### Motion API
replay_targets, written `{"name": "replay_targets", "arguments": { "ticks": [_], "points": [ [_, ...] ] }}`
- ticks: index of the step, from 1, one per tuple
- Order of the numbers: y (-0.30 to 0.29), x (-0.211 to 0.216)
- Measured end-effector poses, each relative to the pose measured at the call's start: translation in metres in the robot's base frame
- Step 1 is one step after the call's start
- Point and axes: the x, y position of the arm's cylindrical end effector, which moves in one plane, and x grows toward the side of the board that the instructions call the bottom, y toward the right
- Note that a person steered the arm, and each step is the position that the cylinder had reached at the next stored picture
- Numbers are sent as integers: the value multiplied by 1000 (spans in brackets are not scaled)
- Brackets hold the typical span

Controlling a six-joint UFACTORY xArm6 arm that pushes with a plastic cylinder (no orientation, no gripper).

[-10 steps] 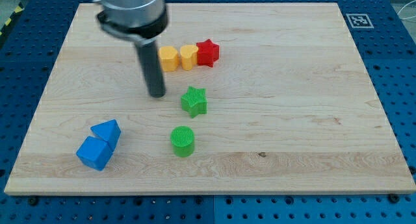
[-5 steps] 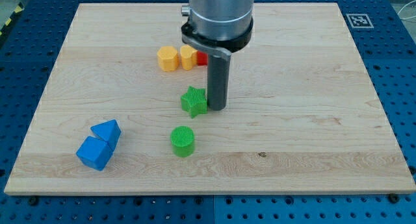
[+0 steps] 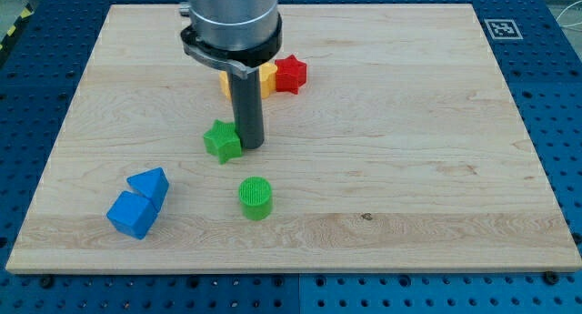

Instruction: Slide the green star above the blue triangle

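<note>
One ribbed green star sits upright, my tip touching its right side.

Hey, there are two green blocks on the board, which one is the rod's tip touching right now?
The green star: my tip presses against its right side. The green cylinder stands apart, lower in the view.

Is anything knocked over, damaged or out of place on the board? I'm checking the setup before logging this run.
Nothing stands out. My tip sits against the green star on its right in the view; every block lies flat on the board, none tipped or damaged.
</note>
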Motion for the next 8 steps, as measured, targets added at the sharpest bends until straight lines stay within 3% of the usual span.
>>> {"name": "replay_targets", "arguments": {
  "ticks": [5, 8],
  "points": [
    [-79, 0],
    [-96, -27]
  ]
}}
